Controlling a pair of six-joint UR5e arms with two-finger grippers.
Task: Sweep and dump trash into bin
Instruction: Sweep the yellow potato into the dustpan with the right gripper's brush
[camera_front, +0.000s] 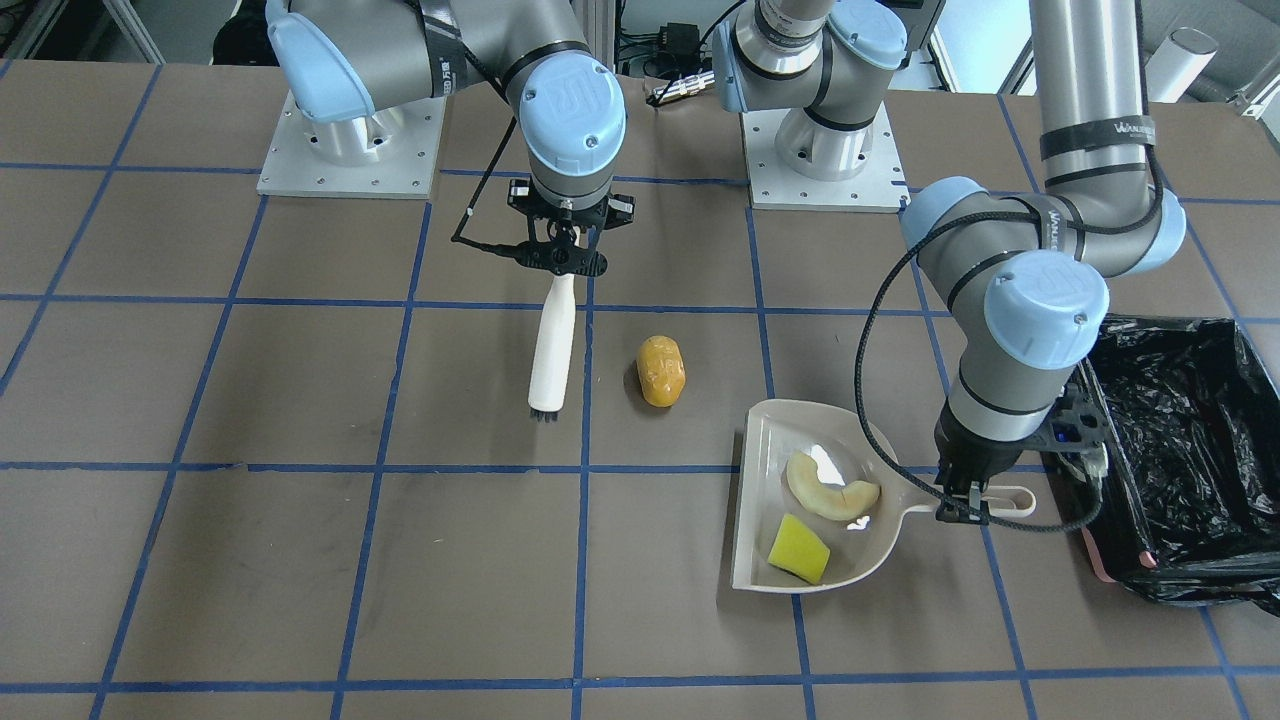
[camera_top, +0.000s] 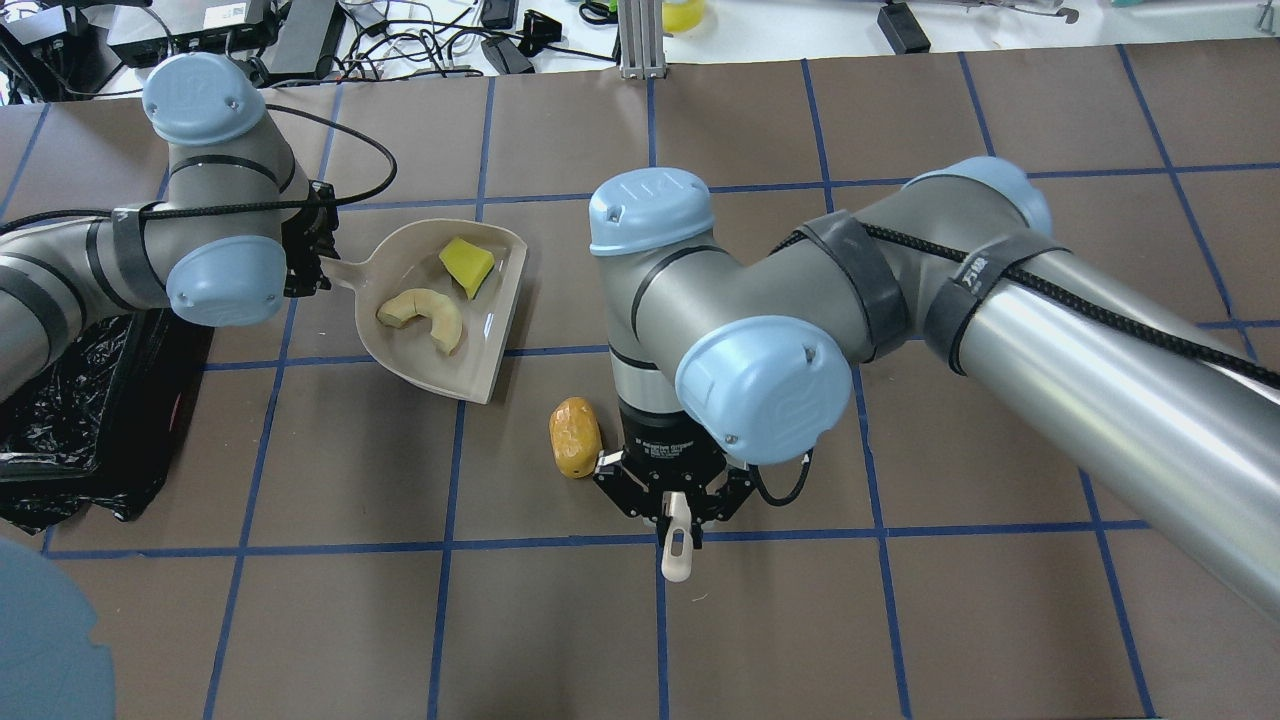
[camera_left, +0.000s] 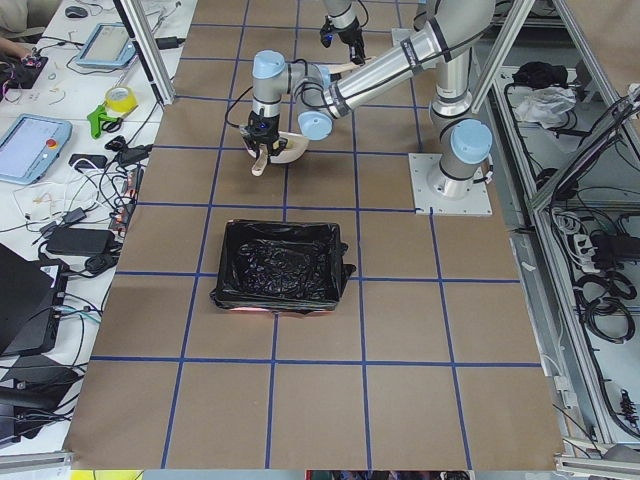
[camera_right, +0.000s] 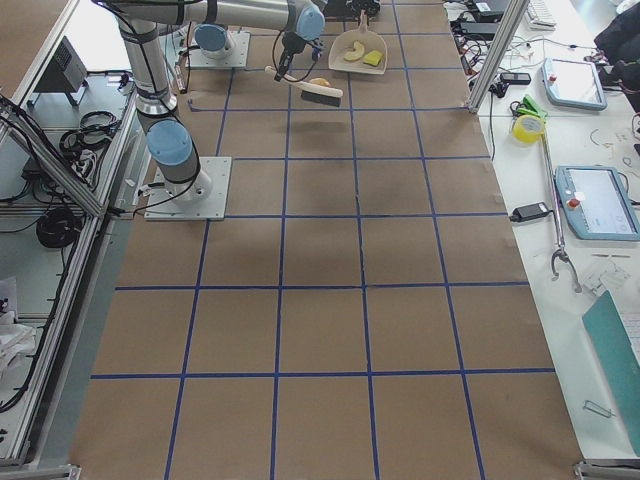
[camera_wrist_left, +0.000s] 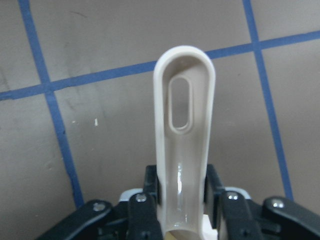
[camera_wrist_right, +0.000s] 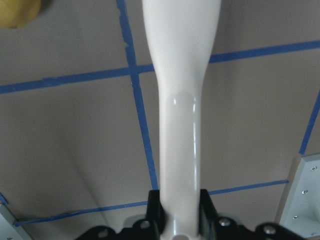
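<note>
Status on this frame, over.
Left hand shut on dustpan handle, right hand shut on brush. Crescent slice, yellow wedge in dustpan; potato lump on table beside brush. Nothing between lump and dustpan.

A brown tabletop (camera_front: 300, 560) is marked into squares by blue tape lines (camera_front: 400, 466). A golden-brown lump (camera_front: 661, 371) is seen lying directly on it near the middle. A beige dustpan (camera_front: 765, 470) is held nearby by the left hand, its handle raised off the surface. A black-lined bin (camera_front: 1160, 335) is stood towards the robot's left end, and two metal base plates (camera_front: 350, 150) are fixed on the robot's side.
</note>
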